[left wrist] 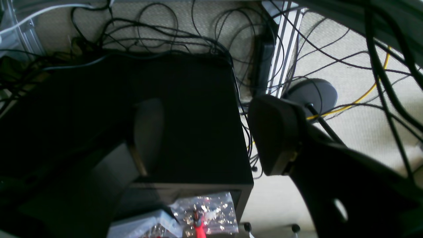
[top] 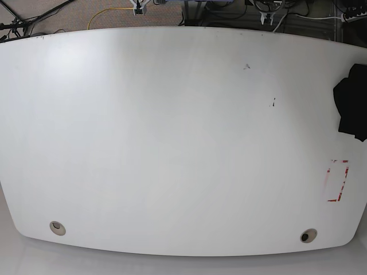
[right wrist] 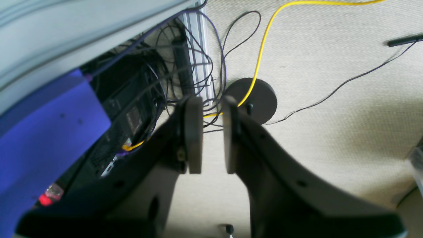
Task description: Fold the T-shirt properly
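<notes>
One T-shirt (top: 351, 103) lies bunched at the far right edge of the white worktop (top: 172, 143), partly out of view. Neither arm shows over the worktop. The left pincer (left wrist: 211, 132) hangs spread wide and empty; the right pincer (right wrist: 211, 138) stands narrowly parted, pinching nothing (both wrist views show floor, cables and other gear). To begin well, the shirt should probably be drawn toward the middle and spread flat first. Count: one shirt, two pincers.
</notes>
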`<action>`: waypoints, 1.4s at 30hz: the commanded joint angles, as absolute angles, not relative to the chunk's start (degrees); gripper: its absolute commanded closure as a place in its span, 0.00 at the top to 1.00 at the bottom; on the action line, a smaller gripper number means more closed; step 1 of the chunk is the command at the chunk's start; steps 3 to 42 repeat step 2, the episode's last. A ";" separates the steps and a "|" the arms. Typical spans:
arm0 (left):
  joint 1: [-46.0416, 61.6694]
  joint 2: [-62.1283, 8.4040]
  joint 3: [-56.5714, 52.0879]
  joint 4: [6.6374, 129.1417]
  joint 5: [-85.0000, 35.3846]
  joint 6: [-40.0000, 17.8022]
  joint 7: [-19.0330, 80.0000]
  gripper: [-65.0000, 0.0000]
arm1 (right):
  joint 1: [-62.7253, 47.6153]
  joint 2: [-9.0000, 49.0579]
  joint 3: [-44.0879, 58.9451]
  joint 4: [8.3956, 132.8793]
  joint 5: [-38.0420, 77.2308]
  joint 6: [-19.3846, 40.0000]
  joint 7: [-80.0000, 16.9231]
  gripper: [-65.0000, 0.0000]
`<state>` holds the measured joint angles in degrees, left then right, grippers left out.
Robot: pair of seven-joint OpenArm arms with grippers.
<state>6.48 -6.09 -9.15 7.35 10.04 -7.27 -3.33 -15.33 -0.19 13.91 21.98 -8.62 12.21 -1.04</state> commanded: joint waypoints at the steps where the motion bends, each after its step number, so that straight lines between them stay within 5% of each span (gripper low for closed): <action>1: 6.73 -6.29 -9.10 7.43 9.98 -6.99 -3.56 0.62 | -15.87 -0.04 14.02 21.93 -8.22 12.35 -0.66 0.16; 42: 6.73 -6.29 -9.10 7.43 9.98 -6.99 -3.56 0.62 | -15.87 -0.04 14.02 21.93 -8.22 12.35 -0.66 0.16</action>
